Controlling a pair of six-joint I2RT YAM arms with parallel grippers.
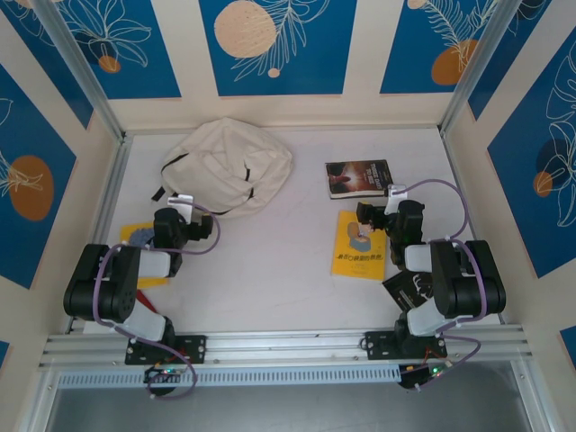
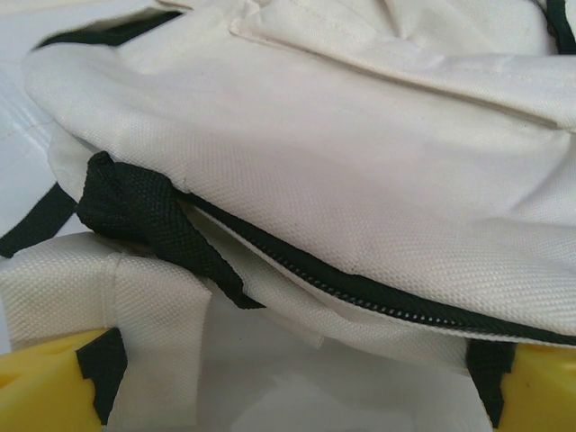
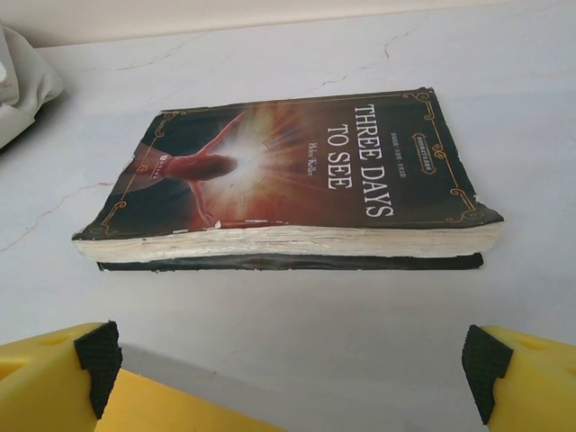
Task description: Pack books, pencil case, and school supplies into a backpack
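Overhead view, taken from the table [image 1: 270, 279] centre.

- At 9 o'clock a yellow book [image 1: 135, 236] lies flat, largely covered by the left arm.
- The left gripper [image 1: 177, 219] sits just beside it, aimed toward 12 o'clock at the near edge of the backpack [image 1: 229, 162].
- In the left wrist view the left gripper [image 2: 288, 400] has its jaws standing wide and clamping nothing. The backpack [image 2: 360, 180] lies close ahead of them. Its black zip runs across the cream fabric, and a cream strap end lies against one finger [image 2: 40, 387].
- The backpack lies slumped at 11 o'clock, toward the far wall.
- At 1 o'clock a dark brown book [image 1: 359, 178] lies flat, cover up.
- Directly at its 6 o'clock, and apart from it, lies a second yellow book [image 1: 360, 245].
- The right gripper [image 1: 373, 216] hovers over that book's far edge, pointing at the dark brown book.
- In the right wrist view the right gripper [image 3: 288, 382] is spread open and empty. The dark brown book [image 3: 297, 180] lies ahead of it, clear of the finger pads [image 3: 490, 369].
- At 4 o'clock a black book [image 1: 405, 290] lies partly under the right arm.
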